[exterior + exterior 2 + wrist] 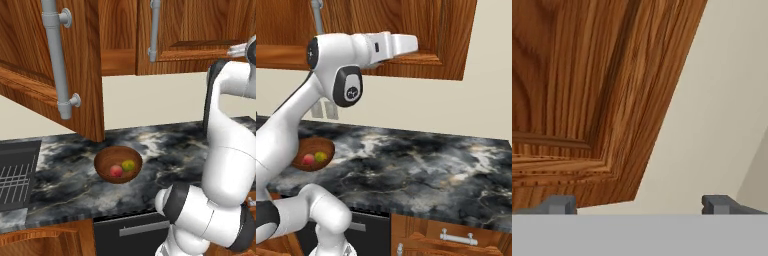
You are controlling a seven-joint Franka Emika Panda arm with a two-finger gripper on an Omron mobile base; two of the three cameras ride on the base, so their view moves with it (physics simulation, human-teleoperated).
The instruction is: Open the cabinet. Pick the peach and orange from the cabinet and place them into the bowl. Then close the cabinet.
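Note:
The cabinet (190, 30) hangs above the counter. Its left door (30, 55) stands swung out toward me with its long grey bar handle (57, 60). The right door's handle (155, 30) is further back. On the counter sits the dark wooden bowl (118, 164) (313, 155). Inside it lie the reddish peach (116, 171) (308, 159) and the yellow-green orange (128, 165) (320, 157). My gripper (639, 205) is open and empty, raised high by the lower corner of the right door panel (587, 100), facing the beige wall. Whether the right door is fully shut, I cannot tell.
The black marbled counter (421, 165) stretches to the right of the bowl. A dark ribbed rack (15, 180) sits at the counter's left end. Below the front edge are a dark drawer with a grey handle (145, 227) and a wooden lower cabinet with a short handle (458, 237).

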